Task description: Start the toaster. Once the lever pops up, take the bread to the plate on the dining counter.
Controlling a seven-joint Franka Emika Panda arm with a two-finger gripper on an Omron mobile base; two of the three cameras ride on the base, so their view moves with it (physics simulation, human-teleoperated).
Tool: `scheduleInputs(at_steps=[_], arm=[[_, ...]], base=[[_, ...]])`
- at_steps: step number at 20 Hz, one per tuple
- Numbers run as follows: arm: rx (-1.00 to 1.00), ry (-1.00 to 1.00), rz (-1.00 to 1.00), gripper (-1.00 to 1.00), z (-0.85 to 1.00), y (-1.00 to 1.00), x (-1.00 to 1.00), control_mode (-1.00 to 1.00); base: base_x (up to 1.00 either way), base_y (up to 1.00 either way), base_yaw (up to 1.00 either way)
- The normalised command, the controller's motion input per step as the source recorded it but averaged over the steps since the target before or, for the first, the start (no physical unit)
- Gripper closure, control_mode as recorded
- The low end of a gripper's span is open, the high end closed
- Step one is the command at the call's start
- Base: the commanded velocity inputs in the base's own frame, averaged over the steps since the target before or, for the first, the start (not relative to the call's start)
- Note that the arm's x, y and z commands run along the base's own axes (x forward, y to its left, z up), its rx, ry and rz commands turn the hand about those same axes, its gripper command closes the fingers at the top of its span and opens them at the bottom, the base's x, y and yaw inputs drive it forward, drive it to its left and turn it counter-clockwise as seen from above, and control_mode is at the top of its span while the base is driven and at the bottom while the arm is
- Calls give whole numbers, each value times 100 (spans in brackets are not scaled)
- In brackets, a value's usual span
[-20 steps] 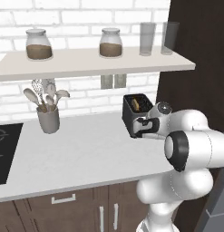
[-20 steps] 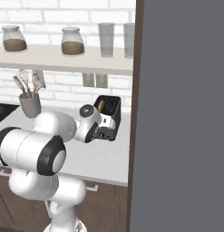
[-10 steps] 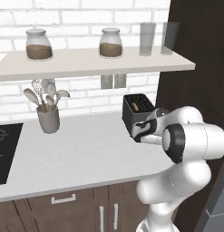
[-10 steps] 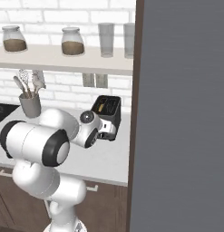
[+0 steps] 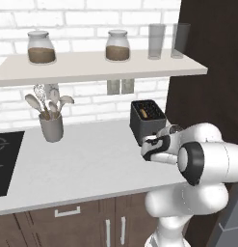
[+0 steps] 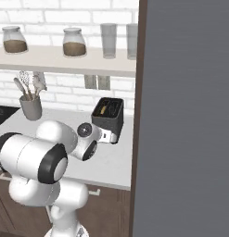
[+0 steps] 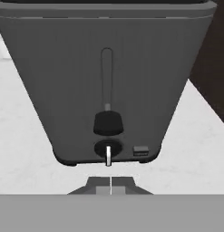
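Worktop (image 5: 86, 164), toaster (image 7: 109, 81) near its right edge

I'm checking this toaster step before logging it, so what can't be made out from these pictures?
- Gripper: in the hand view just the fingertips show above the grey band; both base views have the arm's body covering it.
- Bread: a tan sliver in the toaster slot in the left base view; too small to judge.
- Toaster's narrow face: the wrist blocks it in both base views.
- Lever: low in its slot; whether it is latched is unclear.
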Motion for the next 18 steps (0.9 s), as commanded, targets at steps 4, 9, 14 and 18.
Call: scheduleInputs(at_steps=[4, 9, 14, 18], arm=[[0, -32, -1, 100, 100, 0, -58, -100], [0, -16, -5, 100, 100, 0, -10, -100], [0, 0, -5, 100, 100, 0, 0, -100], [0, 22, -12, 100, 100, 0, -11, -100]], base=[[0, 0, 0], [0, 0, 0], [0, 0, 0], [0, 0, 0]])
